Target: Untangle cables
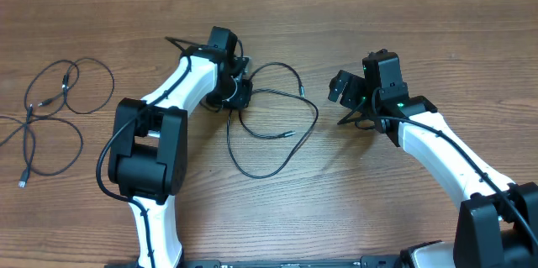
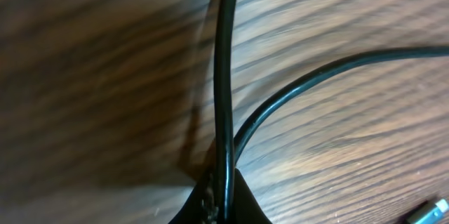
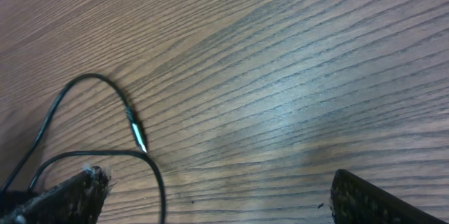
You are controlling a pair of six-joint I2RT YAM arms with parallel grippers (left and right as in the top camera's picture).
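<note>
A thin black cable point(image 1: 290, 129) lies in loose loops in the middle of the wooden table. My left gripper point(image 1: 239, 93) is down at its left end and shut on it; the left wrist view shows the cable point(image 2: 224, 76) running straight up out of the closed jaws point(image 2: 223, 206). A second branch curves off to the right. Another black cable point(image 1: 59, 104) lies looped at the far left. My right gripper point(image 1: 345, 87) is open and empty, right of the middle cable. The right wrist view shows the cable's plug end point(image 3: 137, 133) ahead of the open fingers point(image 3: 217, 196).
The wooden table point(image 1: 277, 16) extends beyond the cables on every side. The white arm links and black bases stand at the front left point(image 1: 147, 155) and front right point(image 1: 496, 218).
</note>
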